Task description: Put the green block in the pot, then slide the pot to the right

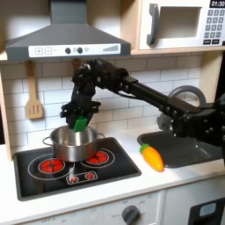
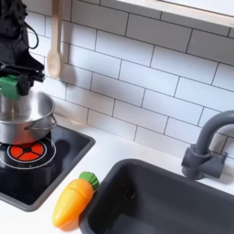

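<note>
The green block [image 1: 81,123], a small bright cube-like piece, is pinched between the fingers of the gripper [image 1: 80,120] and hangs just above the open mouth of the pot [image 1: 72,144]; in the second exterior view the block [image 2: 8,87] shows as a green lump under the black gripper [image 2: 12,84], directly over the pot [image 2: 26,117], though the frame edge cuts it off, so whether it touches the rim is hard to tell. The pot is round, straight-sided and shiny silver metal, standing between and just behind the two red burners of the black toy stovetop [image 1: 53,180], near the stovetop's rear edge. The first exterior view shows the black jointed arm [image 1: 149,95] reaching in from that view's right. An orange-yellow carrot toy [image 1: 153,157] with a green tip lies on the white worktop between stovetop and sink [image 2: 174,206]. The second exterior view adds the dark grey curved faucet [image 2: 208,142] and a wooden spoon [image 2: 54,46] hanging on the white tiled wall.
</note>
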